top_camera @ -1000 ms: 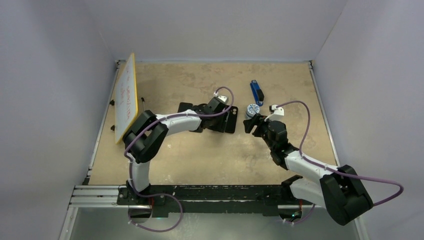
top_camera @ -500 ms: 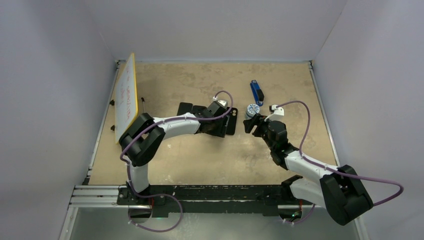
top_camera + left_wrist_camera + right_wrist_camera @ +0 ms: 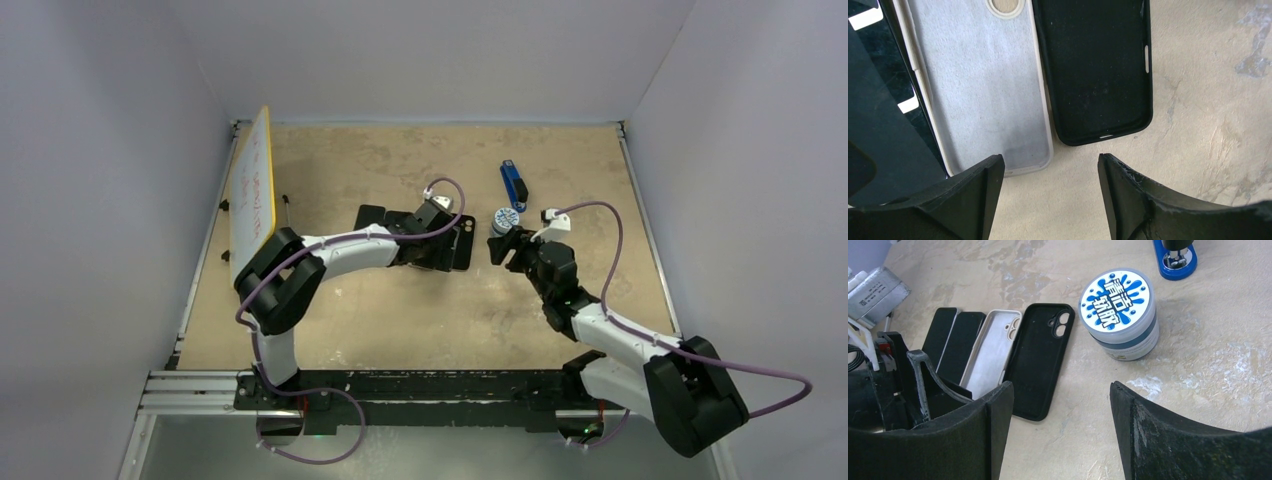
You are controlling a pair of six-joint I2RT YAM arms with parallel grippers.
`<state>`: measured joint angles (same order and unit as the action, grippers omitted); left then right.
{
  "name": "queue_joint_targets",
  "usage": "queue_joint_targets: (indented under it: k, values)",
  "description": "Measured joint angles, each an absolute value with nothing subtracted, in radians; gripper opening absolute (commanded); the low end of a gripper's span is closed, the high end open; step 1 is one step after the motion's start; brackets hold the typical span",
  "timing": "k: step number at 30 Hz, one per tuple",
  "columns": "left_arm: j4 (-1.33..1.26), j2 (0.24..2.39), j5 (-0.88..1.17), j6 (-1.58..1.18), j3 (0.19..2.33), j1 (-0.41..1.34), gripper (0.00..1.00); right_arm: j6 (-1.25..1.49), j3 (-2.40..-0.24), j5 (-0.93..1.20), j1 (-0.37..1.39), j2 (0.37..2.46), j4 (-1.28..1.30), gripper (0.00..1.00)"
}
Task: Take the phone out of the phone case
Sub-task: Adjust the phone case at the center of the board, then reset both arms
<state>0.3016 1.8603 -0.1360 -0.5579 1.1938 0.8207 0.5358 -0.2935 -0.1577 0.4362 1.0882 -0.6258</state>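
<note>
On table, mid: 4 flat things lie in a row, at 12 o'clock of left gripper (image 3: 1049, 165).
Hard to see: 2 dark slabs at the row's 9 o'clock end. Phone (image 3: 898, 130) is prob the shiny black one, cut off by pic edge in left wrist view. Can't tell if the other slab (image 3: 940, 332) is a phone or a case.
Cases: white case (image 3: 983, 85) & black case (image 3: 1098, 65), inside up, nothing in them, right beside each other.
Phone vs jaws: phone lies out of the cases, at 10 o'clock of left jaws, not between them.
Left jaws: wide apart, only bare table (image 3: 1198, 125) between.
Right gripper (image 3: 1060, 390): jaws wide apart, holding nothing. Tub (image 3: 1119, 315) at its 1 o'clock.
Changed: left arm moved only a bit vs 1 s ago, so about as much of black case shows from top. Right arm same.
</note>
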Motion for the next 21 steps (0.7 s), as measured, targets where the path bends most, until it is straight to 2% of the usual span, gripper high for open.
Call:
queue_joint_targets:
  k: [9,14,21]
  values:
    - [0.278,1.745,-0.174,-0.556,1.175,0.821,0.72,0.515,-0.294,-0.169,0.437,1.034,-0.604,0.74]
    - [0.274,1.49,-0.24,-0.539,1.087,0.82,0.78,0.51,-0.299,-0.199,0.436,0.892,-0.48,0.77]
    - [0.335,1.115,-0.353,-0.495,1.006,0.814,0.86,0.472,-0.409,-0.311,0.436,0.566,-0.178,0.79]
